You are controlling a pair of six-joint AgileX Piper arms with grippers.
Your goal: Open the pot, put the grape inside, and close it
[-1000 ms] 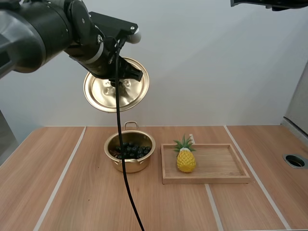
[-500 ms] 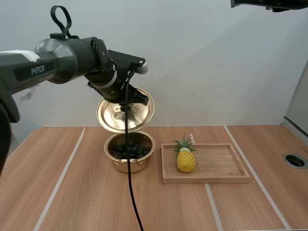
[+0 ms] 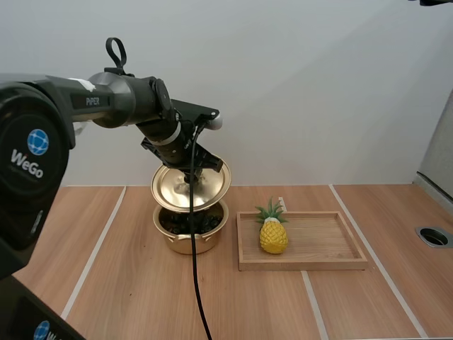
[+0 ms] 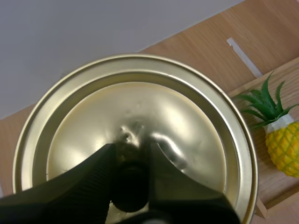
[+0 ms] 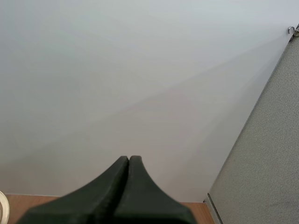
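Pinching lid (image 4: pixel 140 102), left gripper (image 4: pixel 131 150); high view shows grapes (image 3: pixel 190 224) in pot (image 3: pixel 185 243).

A round golden metal pot (image 3: pixel 180 244) stands on the wooden desk (image 3: pixel 127 297) with dark grapes (image 3: pixel 209 224) inside. Its golden lid (image 3: pixel 170 191) hangs tilted just above.

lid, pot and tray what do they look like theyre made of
Lid: thin metal, it seems, brass or gold coloured and polished; it throws bright reflections and has a stepped rim. Pot: the same shiny gold-coloured metal, going by its glint. Wooden tray: light wood with visible grain, matt; whether it is solid or veneer cannot be told.
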